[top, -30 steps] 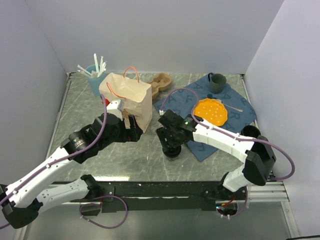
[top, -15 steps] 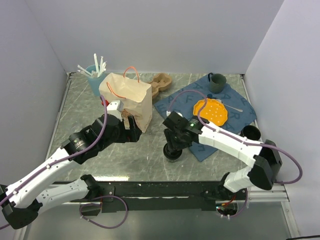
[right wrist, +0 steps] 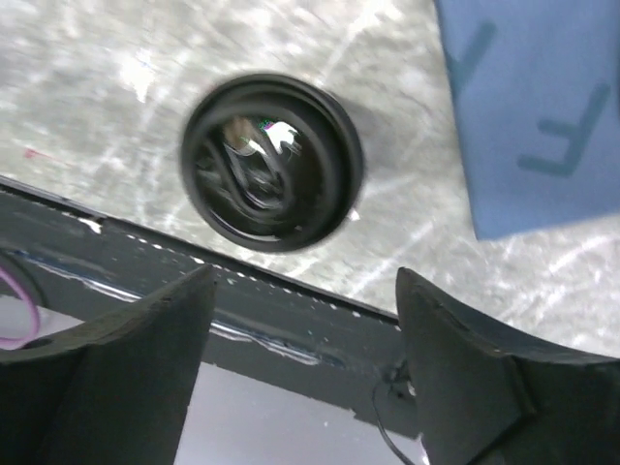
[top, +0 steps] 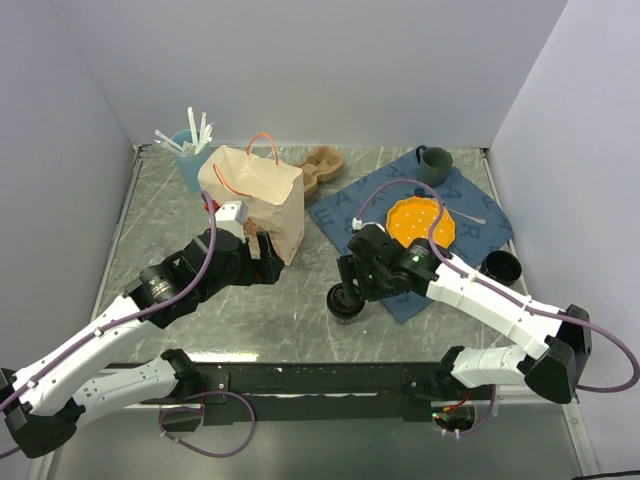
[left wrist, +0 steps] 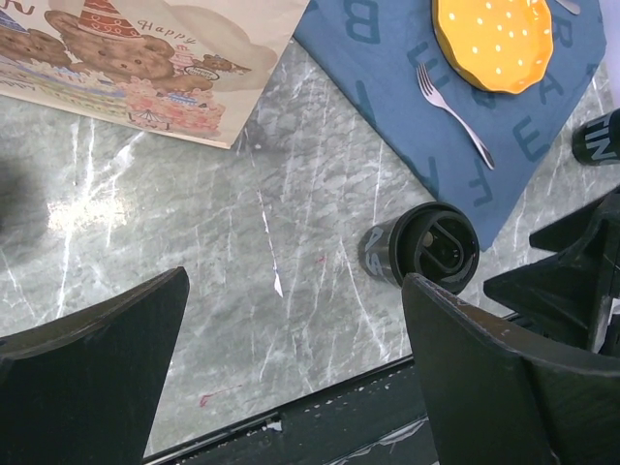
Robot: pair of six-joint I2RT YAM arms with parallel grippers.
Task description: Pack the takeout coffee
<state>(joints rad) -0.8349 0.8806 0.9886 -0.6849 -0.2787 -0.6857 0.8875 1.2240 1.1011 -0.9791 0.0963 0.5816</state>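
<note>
Two hands are open right now, and neither one holds anything. The right gripper (top: 352, 282) hangs over the takeout coffee (top: 345, 303) with its fingers spread wide, not touching it. The left gripper (top: 262, 258) is spread as wide as it goes, just beside the paper bag (top: 255, 195).

The coffee stands upright on the grey table (top: 280, 320), close to the front edge and right at the corner of the blue cloth (top: 350, 205). It is well apart from the bag.

What could go wrong? From the right wrist camera the cup sits just slightly left of the middle of the gap between the fingers. If the hand comes down like that, I think one finger could land on the lid or bump the cup. A bump could tip it over, or push it toward the edge and off the table. A squeeze that is too hard could crush the thin cup. The bag's top looks narrow too — the cup could catch on it and knock the bag down.
</note>
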